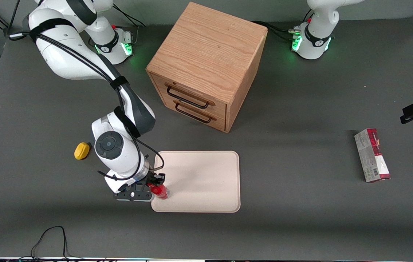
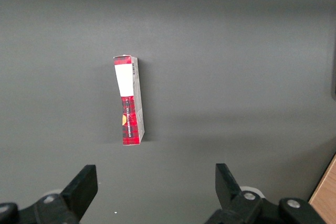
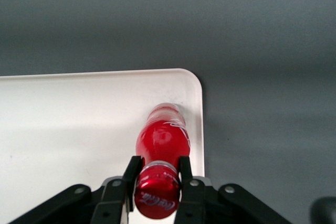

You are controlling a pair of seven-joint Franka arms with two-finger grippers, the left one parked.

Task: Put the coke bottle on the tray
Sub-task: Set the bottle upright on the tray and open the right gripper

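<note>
Red coke bottle (image 3: pixel 161 140) between tool (image 3: pixel 158 170) fingers

Tool (image 1: pixel 154 185) (bottle-gripping) hiding part of tray (image 1: pixel 206 182) edge

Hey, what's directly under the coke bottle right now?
The tray lies under the coke bottle, near one rounded corner. The gripper is shut on the bottle's neck. Whether the base touches the tray cannot be seen; the bottle covers that spot.
</note>
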